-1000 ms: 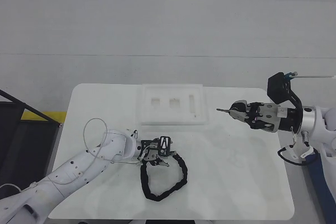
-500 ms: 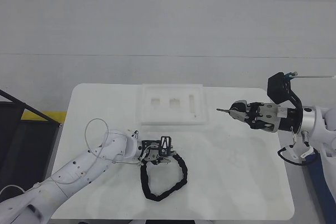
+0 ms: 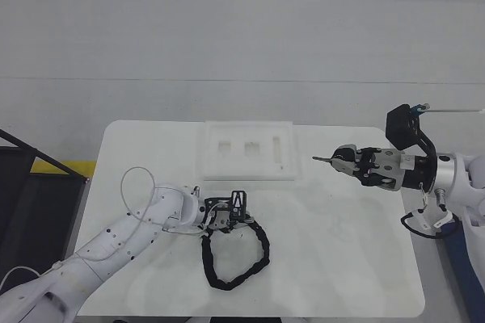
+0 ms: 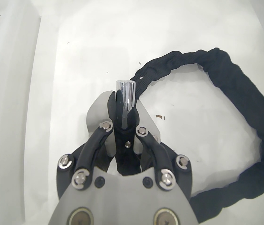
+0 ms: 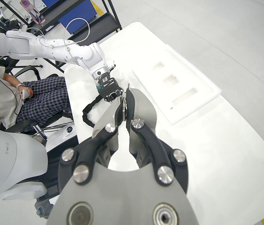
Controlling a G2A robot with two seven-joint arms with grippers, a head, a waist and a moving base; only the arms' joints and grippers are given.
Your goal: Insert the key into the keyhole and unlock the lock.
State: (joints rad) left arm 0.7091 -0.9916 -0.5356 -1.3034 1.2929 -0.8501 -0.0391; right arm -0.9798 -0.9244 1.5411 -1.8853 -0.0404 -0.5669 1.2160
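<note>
My left gripper [image 3: 229,211] is shut on the lock [image 3: 238,199], a black body with a chrome cylinder [image 4: 125,97] sticking out past the fingertips. It holds the lock just above the table, left of centre. The black fabric-covered chain [image 3: 263,242] trails from the lock in a loop towards the front edge; the left wrist view shows the same chain [image 4: 244,94] curving away. My right gripper [image 3: 337,157] hovers at the table's right side, shut on the key [image 3: 322,159], whose thin tip points left towards the lock. In the right wrist view the key [image 5: 123,110] sits between the pads.
A white foam tray [image 3: 249,151] with three shallow pockets lies at the back centre of the white table [image 3: 347,242]. In the right wrist view the foam tray [image 5: 199,80] is beyond the key. A dark shelf frame [image 3: 16,145] stands off the table's left side.
My left gripper has turned the lock a little more upright and shifted it slightly; the chain loop followed. The right arm with the key has not moved.
</note>
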